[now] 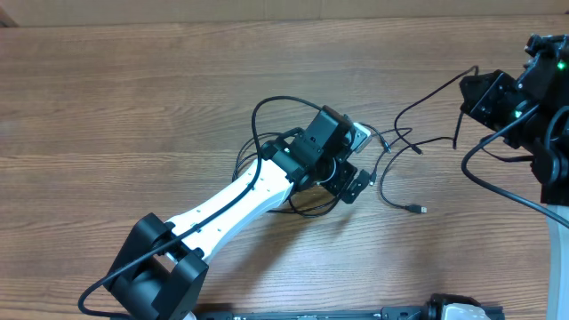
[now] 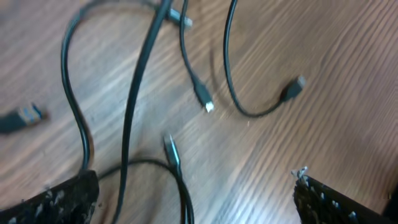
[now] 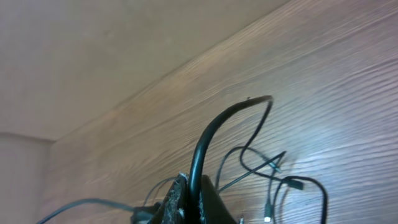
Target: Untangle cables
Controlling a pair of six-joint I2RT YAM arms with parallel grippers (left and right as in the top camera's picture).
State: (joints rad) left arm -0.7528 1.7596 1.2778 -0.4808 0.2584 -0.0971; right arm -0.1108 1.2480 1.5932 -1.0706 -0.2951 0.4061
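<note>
- At the middle of the desk (image 1: 133,89) the cables (image 1: 388,148) lie in a loose tangle of thin black cords that loop and cross one another on the wood grain.
- Seen from overhead, the tangle sits partly under the left arm's wrist and spreads out to the right of it. One free end trails toward the bottom of the view and stops in a small end plug (image 1: 415,209).
- Close up in the left wrist view the cords are somewhat blurred, smooth, black and much thinner than the fingers.
- Five cord ends show there: a plug near the top edge, a light-tipped plug (image 2: 208,104), a stubby grey plug (image 2: 292,88), a slim dark plug (image 2: 171,149), and a wider bluish plug (image 2: 25,115) at the left edge.
- The left pincer (image 1: 357,160) hovers over the tangle with its fingers spread wide, one to each side of the cords. Whether either finger touches a cord I cannot tell.
- The right pincer (image 1: 469,89) is near the right edge of the desk, well apart from the tangle, and is pressed together on the lifted cable (image 3: 208,127).
- That cord rises from between the fingers in an arch, thins toward its bend, and drops back to the heap. From overhead it runs as a slack dark line from the pincer to the tangle.
</note>
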